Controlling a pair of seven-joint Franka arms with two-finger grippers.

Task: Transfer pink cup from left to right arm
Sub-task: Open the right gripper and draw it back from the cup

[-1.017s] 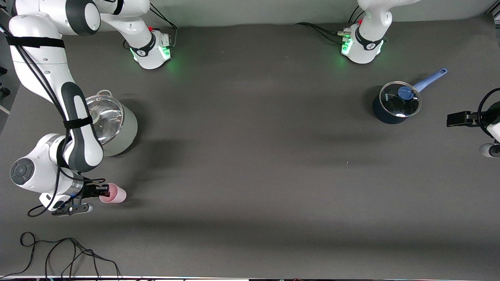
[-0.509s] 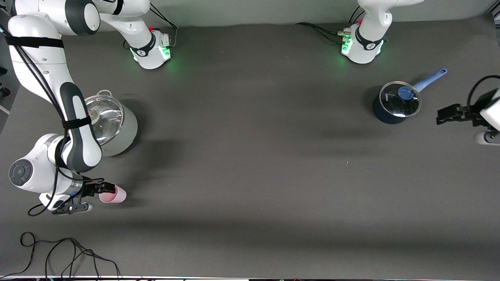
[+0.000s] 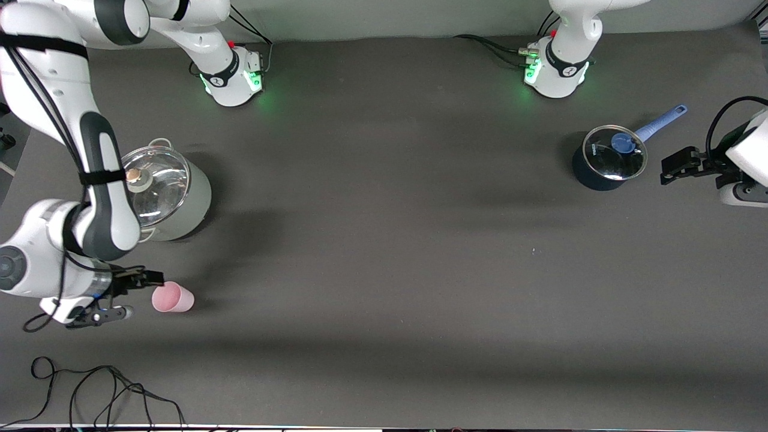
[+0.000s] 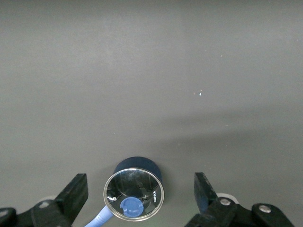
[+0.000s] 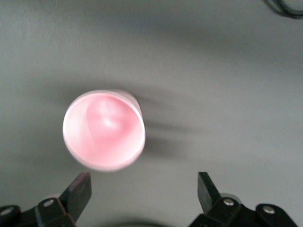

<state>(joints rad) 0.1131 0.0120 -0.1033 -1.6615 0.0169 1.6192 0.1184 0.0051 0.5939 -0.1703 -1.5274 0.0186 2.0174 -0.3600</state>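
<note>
Since a second ago my right gripper (image 3: 129, 294) has let go and backed off the pink cup (image 3: 172, 298), jaws wide and empty. It stands upright on the tabletop (image 3: 384, 270) just beside them. My left gripper (image 3: 675, 165), jaws spread empty, hangs near the blue saucepan (image 3: 607, 159).

We see the pink cup (image 3: 173, 298) in pale pink, w/ a brighter pink inside (image 5: 104, 130). The table (image 3: 384, 252) is dark grey. The small pot (image 3: 603, 162) is dark navy, w/ a lighter blue handle and lid knob. The big pot (image 3: 171, 195) is grey-green w/ a shiny silvery lid. Both arms are white w/ black bands; green lights glow at both bases.
</note>
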